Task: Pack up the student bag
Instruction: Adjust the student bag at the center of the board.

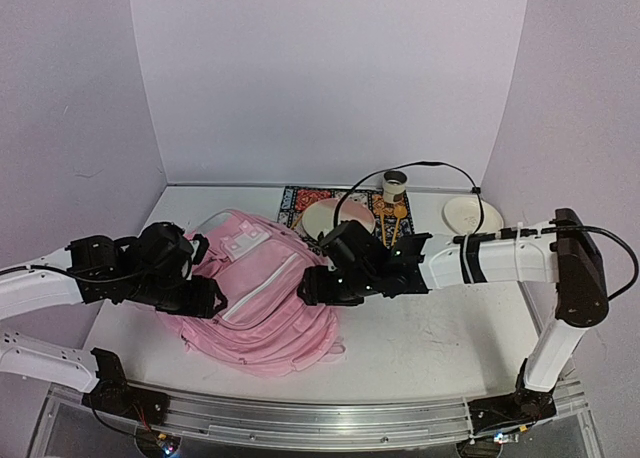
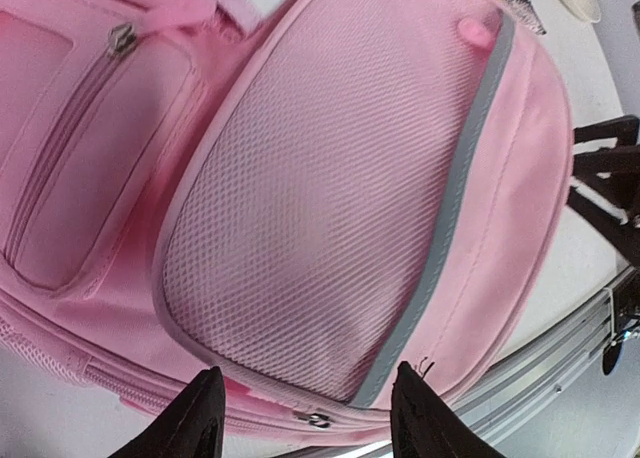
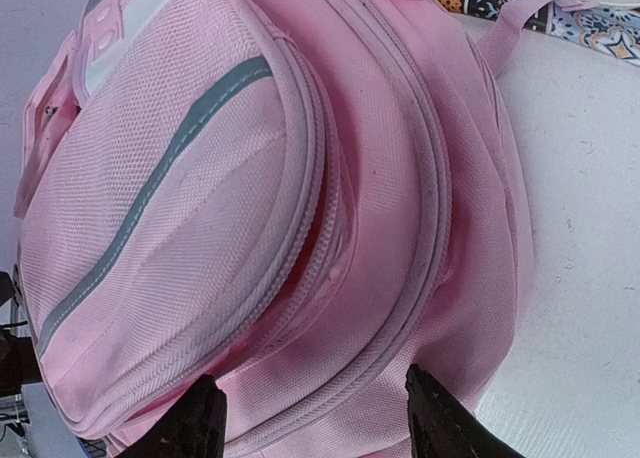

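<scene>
The bag [image 1: 265,298] lies toward the bench's [image 1: 430,348] front-left corner; left jaws and right jaws stand open over it, apparently empty.

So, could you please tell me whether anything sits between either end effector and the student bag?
Nothing visible does. The left end effector and the right end effector both stand open directly over the student bag, with only its pink fabric ahead of them.
</scene>
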Controlling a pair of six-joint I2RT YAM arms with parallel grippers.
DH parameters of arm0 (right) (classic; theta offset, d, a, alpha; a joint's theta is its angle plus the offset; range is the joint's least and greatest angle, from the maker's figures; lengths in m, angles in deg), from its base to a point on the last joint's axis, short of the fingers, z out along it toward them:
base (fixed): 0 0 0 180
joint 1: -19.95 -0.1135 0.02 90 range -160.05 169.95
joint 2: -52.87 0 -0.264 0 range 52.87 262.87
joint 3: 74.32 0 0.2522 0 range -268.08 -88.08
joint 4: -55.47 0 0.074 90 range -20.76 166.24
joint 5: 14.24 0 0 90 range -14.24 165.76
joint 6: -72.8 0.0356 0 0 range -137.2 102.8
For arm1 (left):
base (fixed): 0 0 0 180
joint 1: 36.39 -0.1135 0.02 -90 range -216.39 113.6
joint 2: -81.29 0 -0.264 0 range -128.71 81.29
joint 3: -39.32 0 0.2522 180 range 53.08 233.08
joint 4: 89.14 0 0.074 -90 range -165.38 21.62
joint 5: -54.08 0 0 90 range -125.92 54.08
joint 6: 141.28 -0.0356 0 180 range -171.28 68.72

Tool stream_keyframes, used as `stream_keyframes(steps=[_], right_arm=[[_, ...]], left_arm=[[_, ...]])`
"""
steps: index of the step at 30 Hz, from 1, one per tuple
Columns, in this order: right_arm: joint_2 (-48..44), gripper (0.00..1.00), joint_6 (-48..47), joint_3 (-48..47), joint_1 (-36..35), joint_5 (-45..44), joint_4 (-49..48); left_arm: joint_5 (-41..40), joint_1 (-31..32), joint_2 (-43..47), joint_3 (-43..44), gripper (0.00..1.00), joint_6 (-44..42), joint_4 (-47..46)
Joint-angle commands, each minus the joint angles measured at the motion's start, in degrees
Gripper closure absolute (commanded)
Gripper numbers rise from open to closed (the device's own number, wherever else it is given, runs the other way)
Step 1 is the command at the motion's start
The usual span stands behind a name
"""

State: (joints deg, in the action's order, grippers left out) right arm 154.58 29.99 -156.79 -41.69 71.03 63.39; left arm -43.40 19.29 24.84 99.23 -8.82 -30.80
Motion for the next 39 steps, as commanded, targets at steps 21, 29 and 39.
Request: stream_keyframes(steps=[21,29,39], right_arm=[[4.3,0.42,-1.69,-3.7,6.38,8.4,-1.97],[7.46,0.63,-2.33,-4.42,9.71,9.96,-2.85],[9.75,0.72,-7.01,-7.7,12.81,12.04,-2.77]], left_arm=[[5.05,-0.01,-2.24,3.96,0.46,-15.39,3.87],[5.28,0.04,-4.95,4.38,0.46,-15.62,2.83],[6.73,0.04,-8.91,5.77,0.47,-16.65,1.86]])
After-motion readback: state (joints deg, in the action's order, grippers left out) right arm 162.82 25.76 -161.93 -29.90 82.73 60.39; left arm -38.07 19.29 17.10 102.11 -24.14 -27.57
